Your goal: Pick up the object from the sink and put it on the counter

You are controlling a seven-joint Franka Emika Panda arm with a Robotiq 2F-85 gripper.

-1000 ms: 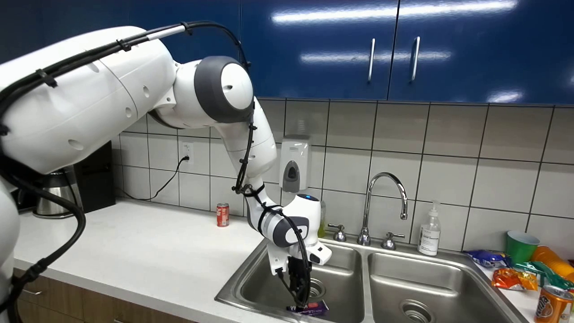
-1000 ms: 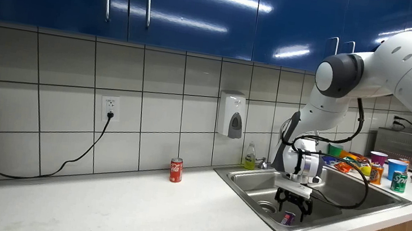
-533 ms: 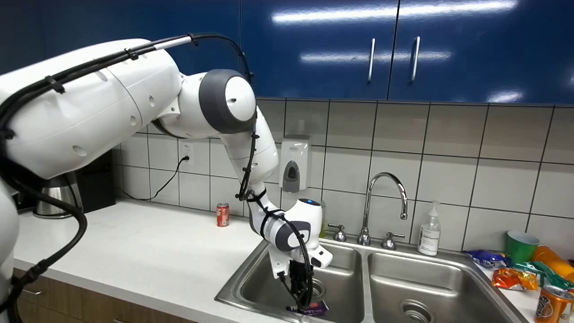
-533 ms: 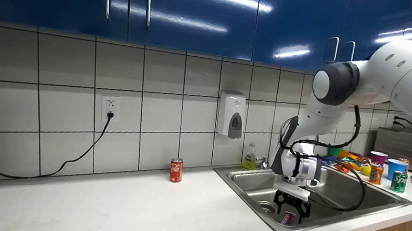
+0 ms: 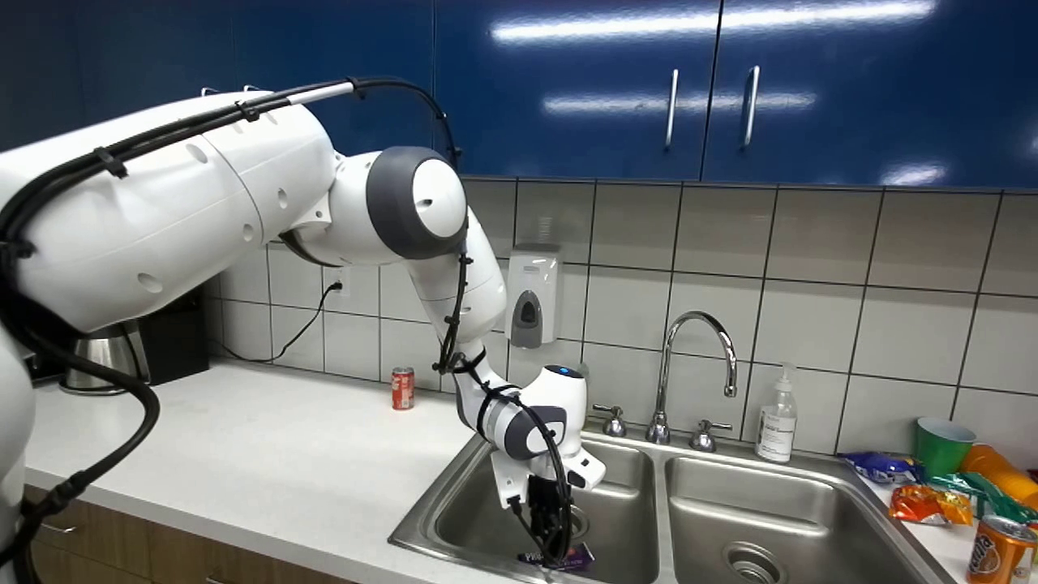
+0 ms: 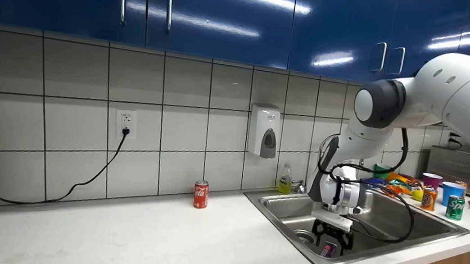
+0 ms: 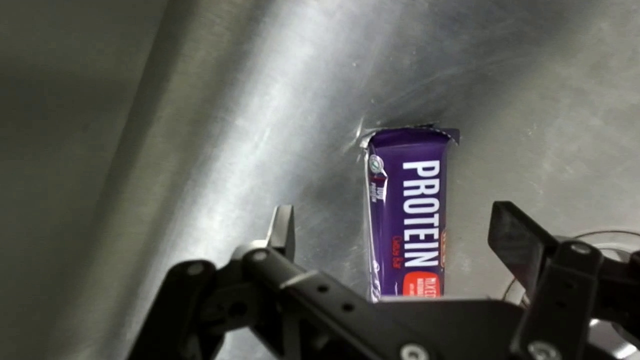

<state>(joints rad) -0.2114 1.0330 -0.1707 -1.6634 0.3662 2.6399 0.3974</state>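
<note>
The object is a purple protein bar with white lettering and a red patch. It lies flat on the floor of the stainless steel sink (image 5: 661, 519), in the basin beside the counter (image 5: 268, 454). The bar shows in both exterior views (image 5: 579, 557) (image 6: 328, 249) and in the wrist view (image 7: 407, 210). My gripper (image 6: 331, 243) is open and low in that basin, above the bar. In the wrist view my fingertips (image 7: 392, 227) stand apart on either side of the bar, not touching it. The bar's near end is hidden behind the gripper body.
A red can (image 6: 201, 194) stands on the counter near the wall. A chrome faucet (image 5: 665, 373) rises behind the sink. A pump bottle (image 5: 776, 423), snack packets (image 5: 928, 504), cups (image 5: 943, 448) and cans are on the far side. The basin wall (image 7: 150, 150) is close to the gripper.
The arm has come down, and my gripper has sunk a little closer to the bar. The gripper stays open. The bar has not moved.
</note>
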